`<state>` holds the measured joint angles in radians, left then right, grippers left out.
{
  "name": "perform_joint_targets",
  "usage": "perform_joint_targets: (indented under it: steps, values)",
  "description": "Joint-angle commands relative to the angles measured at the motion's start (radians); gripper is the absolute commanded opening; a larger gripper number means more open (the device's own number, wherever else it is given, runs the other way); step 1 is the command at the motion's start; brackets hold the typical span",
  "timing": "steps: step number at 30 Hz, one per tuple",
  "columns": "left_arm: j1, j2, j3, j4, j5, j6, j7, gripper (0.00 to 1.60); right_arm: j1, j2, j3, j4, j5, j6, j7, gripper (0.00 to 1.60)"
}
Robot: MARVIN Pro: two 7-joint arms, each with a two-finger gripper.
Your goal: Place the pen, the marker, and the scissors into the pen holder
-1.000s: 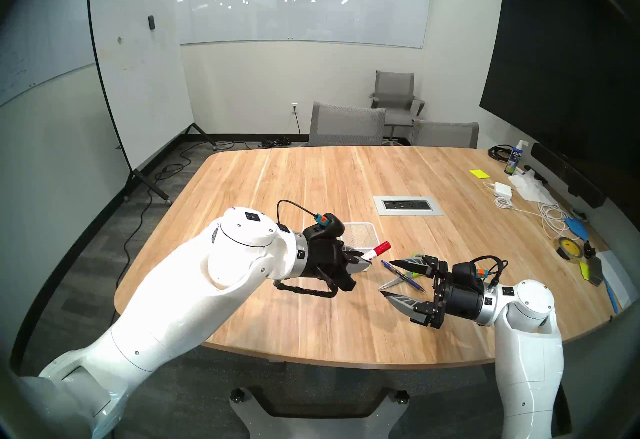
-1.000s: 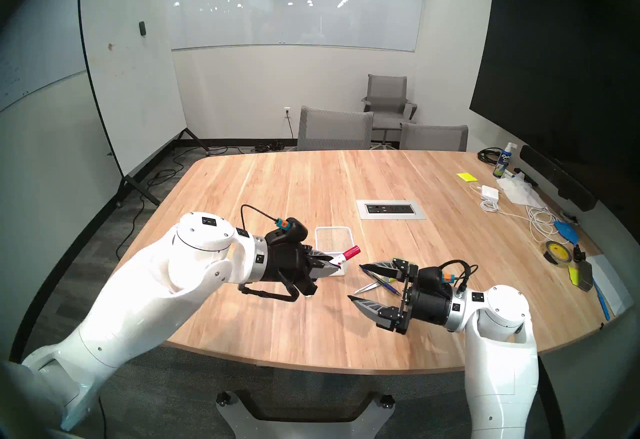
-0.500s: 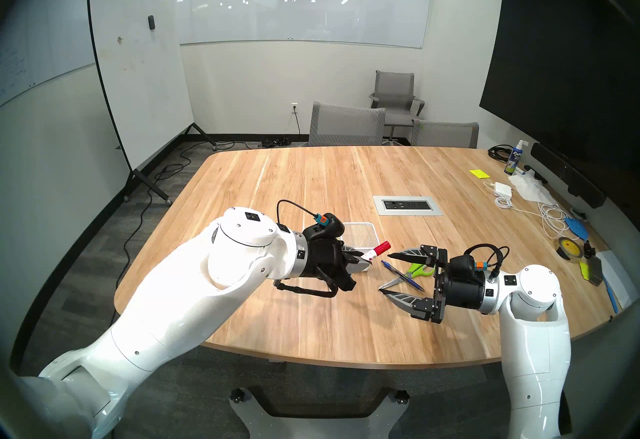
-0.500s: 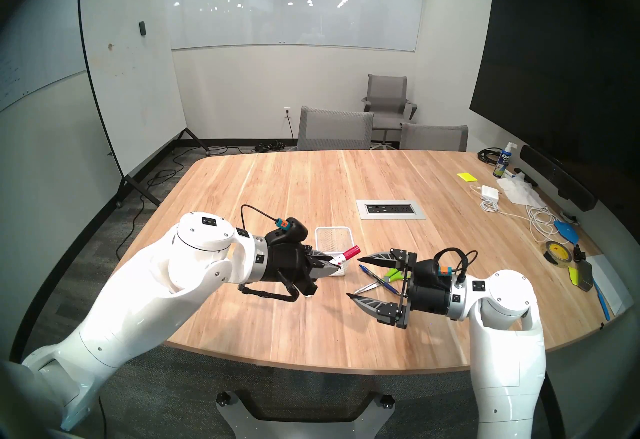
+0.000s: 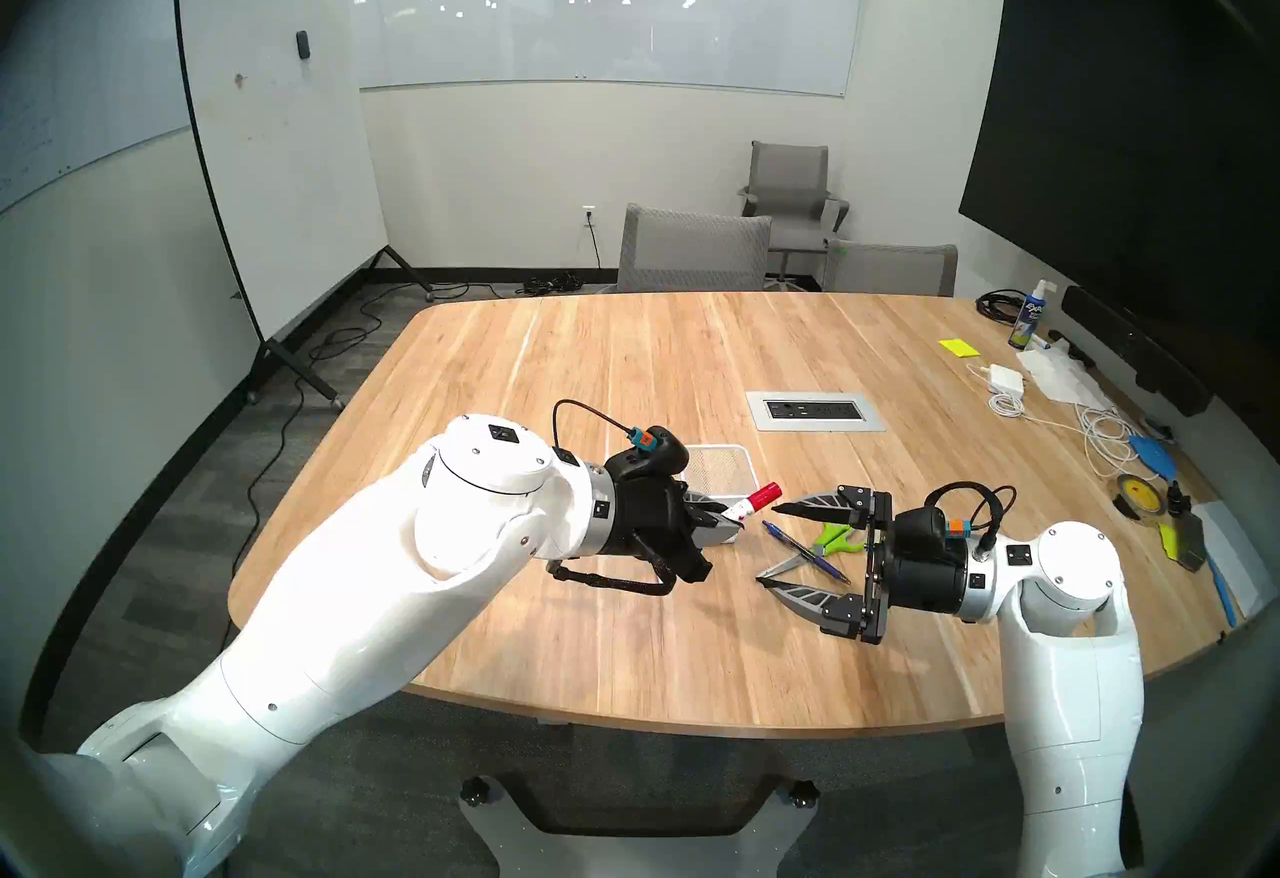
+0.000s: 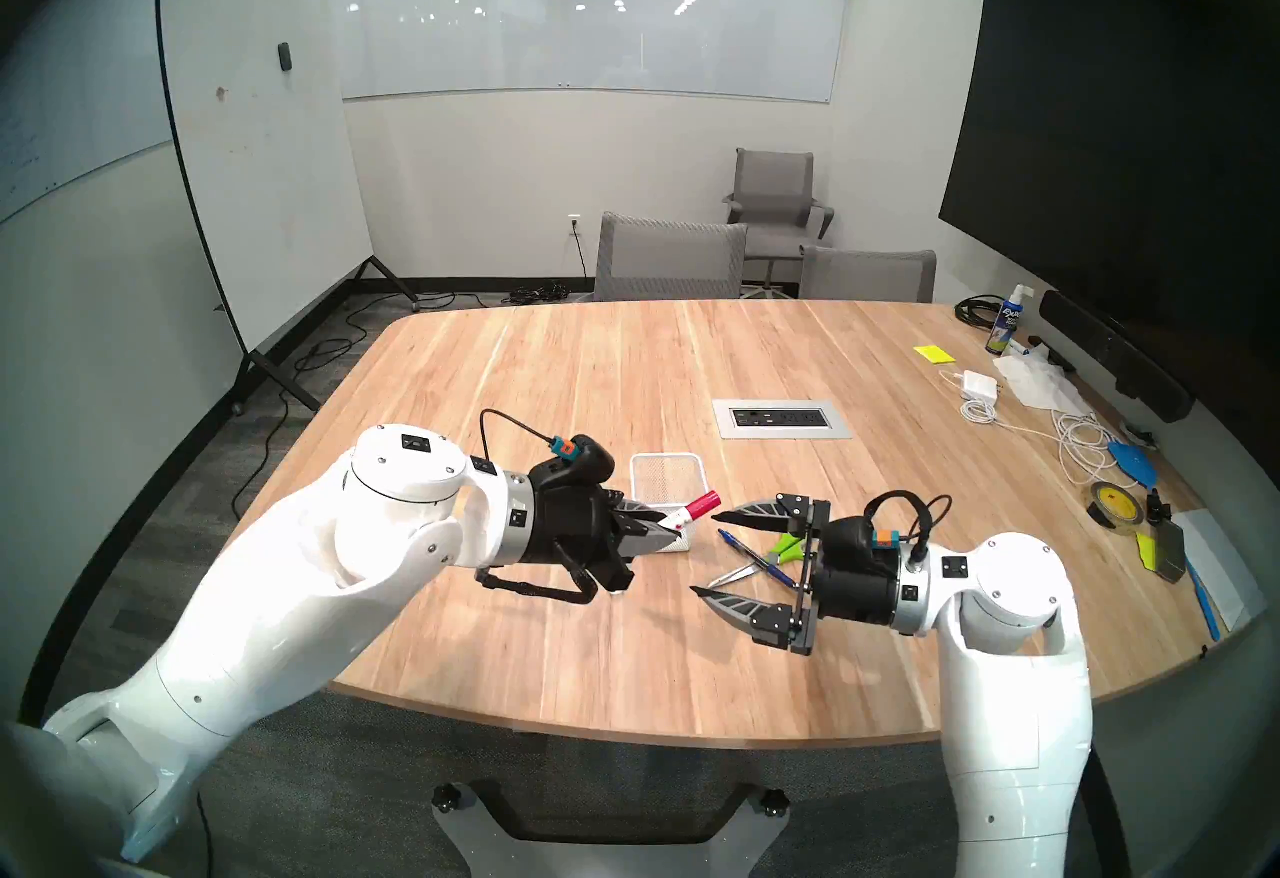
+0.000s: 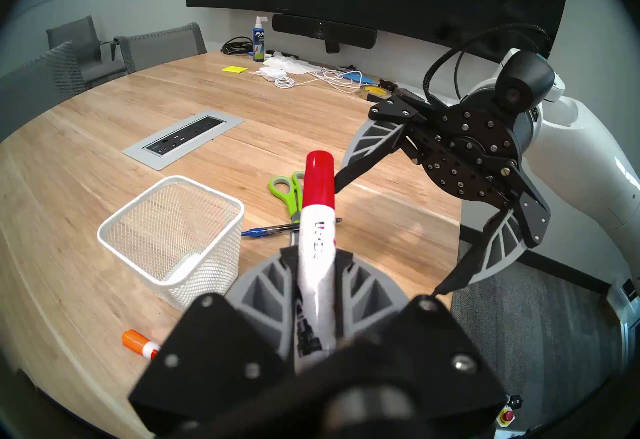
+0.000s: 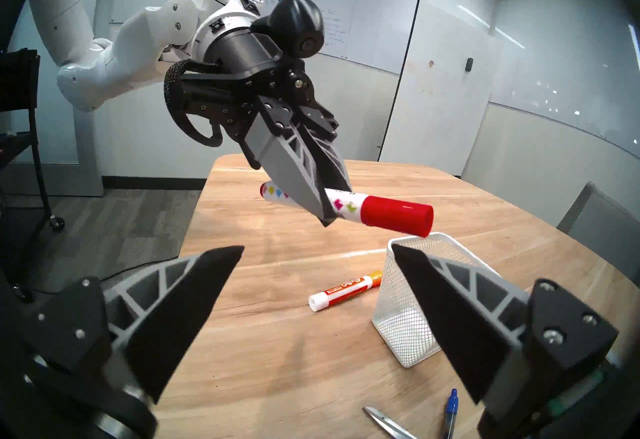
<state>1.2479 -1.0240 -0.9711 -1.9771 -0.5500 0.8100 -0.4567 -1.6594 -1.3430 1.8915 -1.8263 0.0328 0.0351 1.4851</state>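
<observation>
My left gripper (image 5: 734,520) is shut on a white marker (image 5: 762,495) with a red cap, held in the air by the near side of the white mesh pen holder (image 5: 720,461). In the right wrist view the marker (image 8: 381,211) lies level, its cap over the pen holder's rim (image 8: 401,317). My right gripper (image 5: 769,545) is open and empty, facing the left one, above the blue pen (image 5: 803,549) and the green-handled scissors (image 5: 834,537), which lie crossed on the table. The left wrist view shows the pen (image 7: 263,229) and scissors (image 7: 287,189) right of the holder (image 7: 204,275).
An orange-capped marker (image 8: 346,291) lies on the table left of the holder. A grey outlet panel (image 5: 816,410) is set in the table beyond. Cables, a charger (image 5: 1006,376), a tape roll (image 5: 1136,495) and a spray bottle (image 5: 1026,315) crowd the right edge.
My right gripper has risen slightly and turned, still open, and the scissors' green handles now show beside it. The left arm and its marker have not moved.
</observation>
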Motion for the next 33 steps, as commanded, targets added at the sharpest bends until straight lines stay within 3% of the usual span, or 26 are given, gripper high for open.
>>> perform_joint_targets:
  steps: [1,14,33]
  values:
    - [0.015,0.012,-0.01,-0.035,-0.008,0.0,-0.003,0.0,0.008,0.001,0.002,-0.017,0.009,0.007,-0.002,1.6]
    - [0.059,0.046,-0.025,-0.069,-0.023,0.0,-0.006,0.0,0.006,0.009,-0.004,-0.004,0.004,-0.004,-0.002,1.6]
    - [0.065,0.073,0.006,-0.054,-0.018,-0.011,-0.051,0.0,-0.013,0.032,-0.035,-0.019,-0.019,-0.038,-0.002,1.6]
